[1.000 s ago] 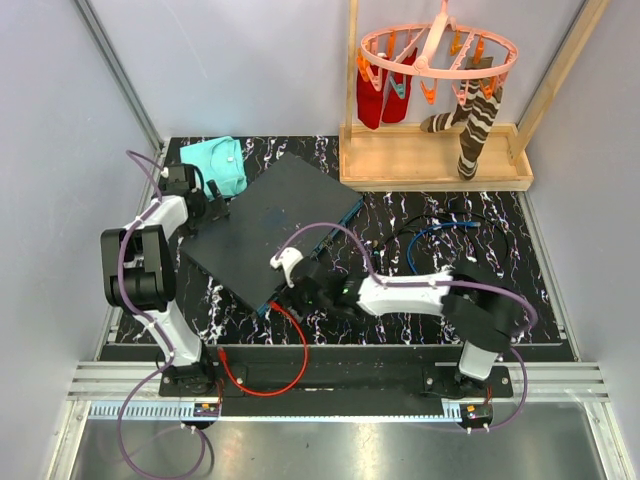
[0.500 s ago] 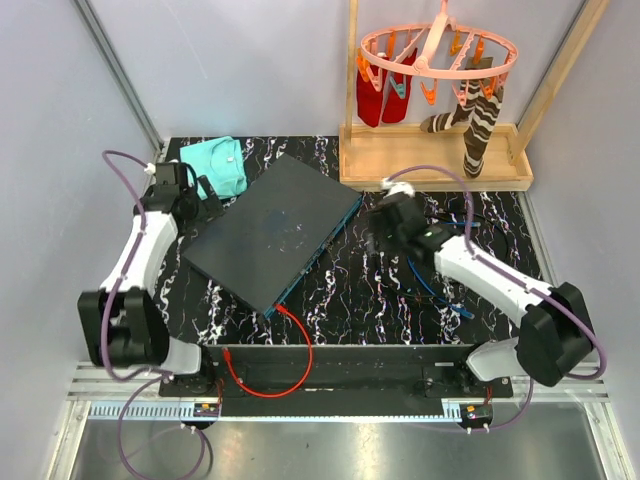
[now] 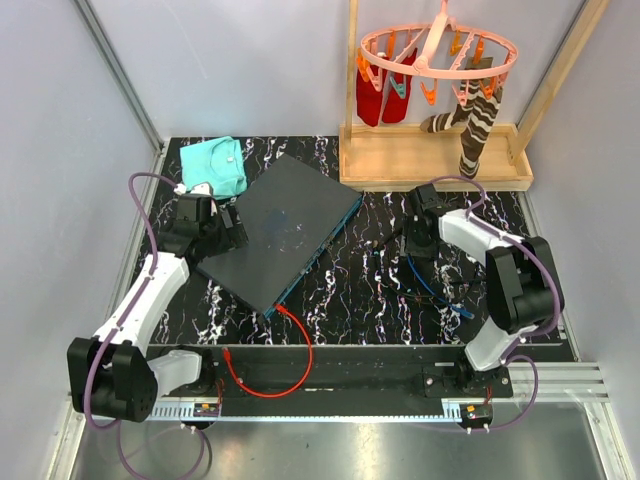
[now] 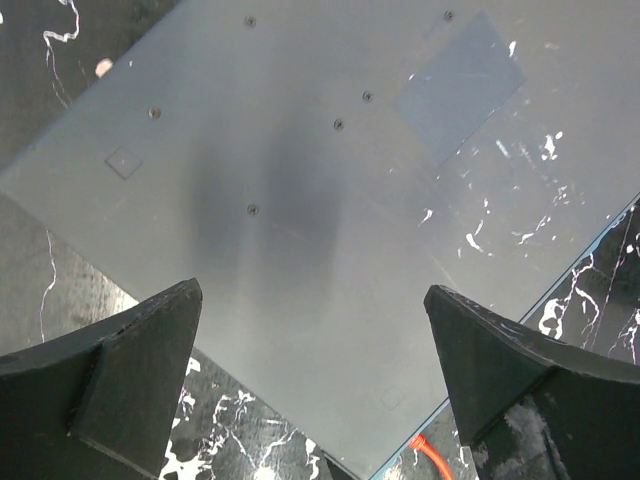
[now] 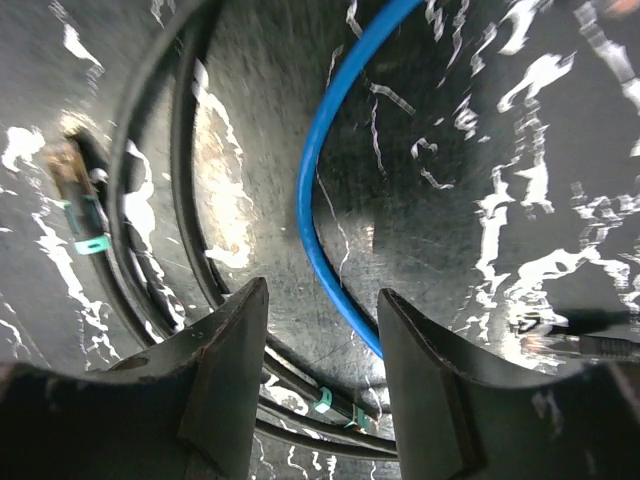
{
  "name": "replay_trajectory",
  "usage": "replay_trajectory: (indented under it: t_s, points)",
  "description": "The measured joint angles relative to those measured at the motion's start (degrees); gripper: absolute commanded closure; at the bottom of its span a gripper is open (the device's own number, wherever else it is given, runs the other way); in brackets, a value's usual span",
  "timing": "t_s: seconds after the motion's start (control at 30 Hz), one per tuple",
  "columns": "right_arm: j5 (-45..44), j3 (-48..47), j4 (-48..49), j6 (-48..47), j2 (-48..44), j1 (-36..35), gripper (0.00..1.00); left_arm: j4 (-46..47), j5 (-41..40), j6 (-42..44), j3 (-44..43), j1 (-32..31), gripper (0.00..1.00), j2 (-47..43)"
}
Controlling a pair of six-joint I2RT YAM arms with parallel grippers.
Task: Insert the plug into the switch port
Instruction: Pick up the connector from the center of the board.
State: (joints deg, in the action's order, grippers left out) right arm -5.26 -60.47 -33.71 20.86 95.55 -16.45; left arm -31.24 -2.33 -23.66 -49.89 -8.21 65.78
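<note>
- Switch up first: the large flat dark grey rectangular box [image 3: 275, 225] lies flat and on the diagonal, left of centre on the black, white-veined marble-pattern bench [image 3: 350, 300]. Its thin teal-blue edge [image 3: 315, 258] faces right and toward the arm bases.
- Left pincer [image 4: 310, 295] hangs over the switch's left corner. Its black fingers [image 4: 130, 370] are spread as wide as they go, with mostly the grey lid showing below. It has hold of nothing.
- Over to the right pincer [image 5: 322, 295]: it is well apart from the switch, out on the right half of the bench, pointing down at a tangle of cables.
- Its jaws stand partly apart. A thin blue cable [image 5: 308, 170] curves along the bench and passes through the gap between them, not pinched.
- And there's the plug: a clear-tipped connector with a teal boot [image 5: 80, 195] on a thin black cable [image 5: 180, 150]. In the wrist view it lies on the bench left of the fingers, outside the jaws and untouched, away from the switch.
- Thin red cable [image 3: 300, 350] loops across the near strip of the bench, one end meeting the teal-blue edge at the switch's nearest corner.
- Folded teal cloth [image 3: 218, 165] sits just beside the switch's far-left side.
- Far right, a shallow wooden tray [image 3: 430, 165] stands under a round pink peg hanger [image 3: 440, 50] carrying red and brown-striped socks.
</note>
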Motion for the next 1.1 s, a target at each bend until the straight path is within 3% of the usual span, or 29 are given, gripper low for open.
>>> replay_trajectory:
  t_s: [0.33, 0.4, 0.6, 0.83, 1.1]
  points:
    - [3.7, -1.5, -2.0, -2.8, 5.7, 1.8, 0.53, 1.3, 0.9, 0.1, 0.0, 0.0, 0.01, 1.0]
    - [3.6, -1.9, -2.3, -3.3, 6.1, 1.8, 0.70, 1.3, 1.4, 0.1, 0.0, 0.0, 0.01, 1.2]
    - [3.3, -2.5, -2.1, -4.7, 6.8, 1.8, 1.00, 1.4, 2.5, 0.1, 0.0, 0.0, 0.01, 1.2]
    - [-1.9, -2.2, -3.0, -7.0, 4.1, 1.8, 1.00, 1.4, 3.0, 0.0, 0.0, 0.0, 0.01, 1.2]
    - [-14.4, -7.1, -5.8, -11.3, -11.4, 1.8, 1.00, 1.4, 4.3, -0.4, 0.0, 0.0, 0.01, 1.2]
